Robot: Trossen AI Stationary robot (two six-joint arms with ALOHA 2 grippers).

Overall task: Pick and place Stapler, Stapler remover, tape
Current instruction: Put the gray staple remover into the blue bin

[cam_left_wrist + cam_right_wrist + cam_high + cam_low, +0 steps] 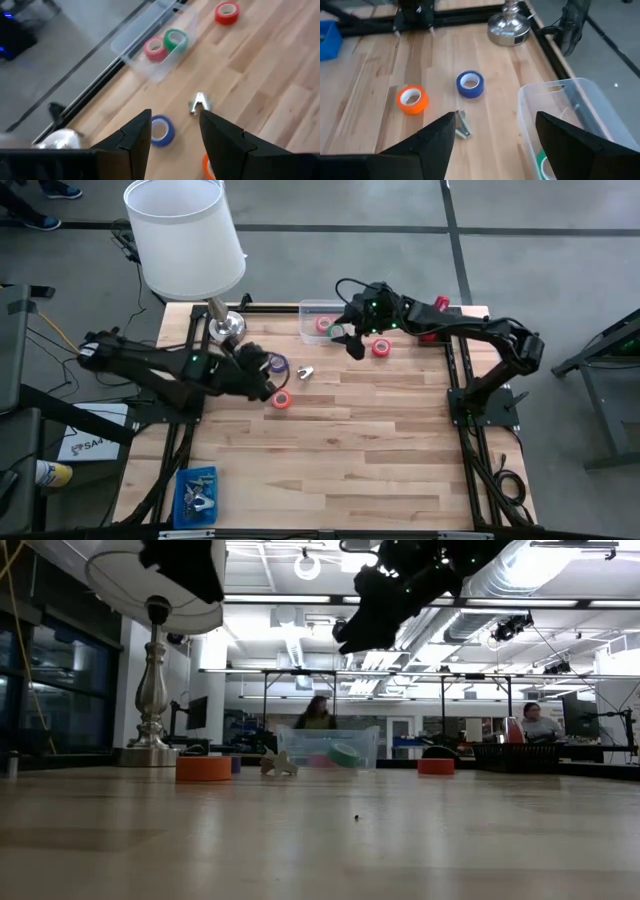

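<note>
Progress: two tape rolls, pink (154, 48) and green (176, 40), lie in the bin (312, 309) at twelve o'clock below my right claw (352, 340), fingers apart and empty; blue (470, 84), orange (412, 99), red (381, 348) rolls and remover (463, 126) remain out, stapler (438, 306) behind my right arm.

— What did the surface (380, 450) look like?
— Pale wooden planks. A clear bin (318, 320) sat at its far edge, a lamp (225, 325) base at the far left corner.
— And loose on it?
— An orange tape roll (282, 400), a blue one (277, 364), a red one (381, 348), a small silvery claw piece (305, 372) and a blue tray (196, 494).
</note>
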